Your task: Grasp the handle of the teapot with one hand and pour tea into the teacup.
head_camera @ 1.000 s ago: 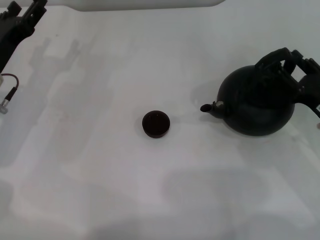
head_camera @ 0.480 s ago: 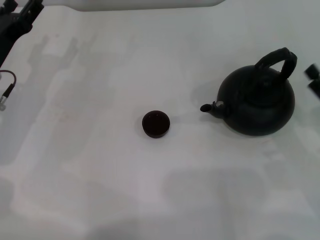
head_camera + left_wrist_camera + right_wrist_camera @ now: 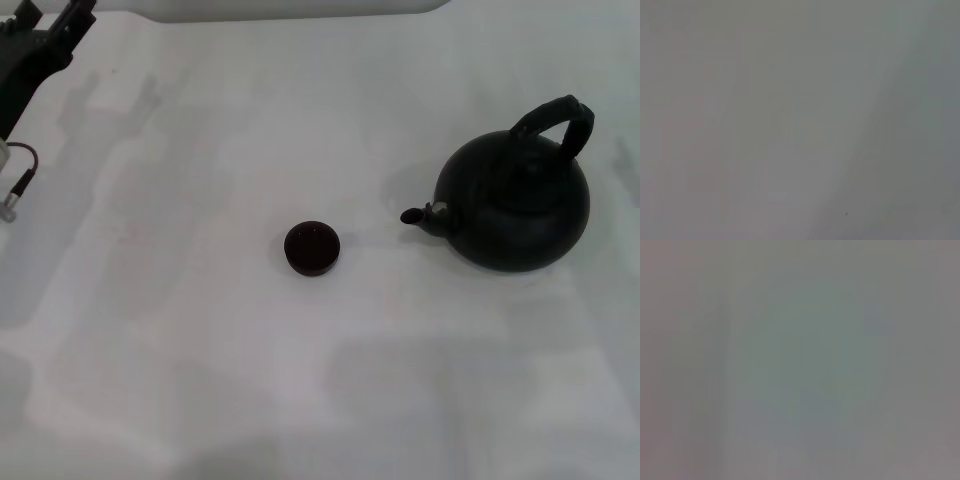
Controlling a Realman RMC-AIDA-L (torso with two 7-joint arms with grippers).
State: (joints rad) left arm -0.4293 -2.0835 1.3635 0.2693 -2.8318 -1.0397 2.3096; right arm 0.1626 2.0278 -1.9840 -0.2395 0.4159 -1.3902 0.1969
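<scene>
The round black teapot (image 3: 515, 205) stands upright on the white table at the right in the head view, its short spout (image 3: 412, 215) pointing towards the teacup. Its arched black handle (image 3: 555, 118) rises over the top, and nothing holds it. The tiny black teacup (image 3: 312, 247) sits near the table's middle, about a cup's width short of the spout. My left gripper (image 3: 45, 45) is parked at the far left corner, away from both. My right gripper is out of view. Both wrist views show only blank grey surface.
The white table (image 3: 200, 350) spreads around the cup and pot. A short cable with a plug (image 3: 15, 185) hangs at the left edge. A white wall or panel edge (image 3: 300, 8) runs along the back.
My right gripper was at the teapot's handle one second ago. It drew back to the right and has left the view. The teapot and cup have not moved.
</scene>
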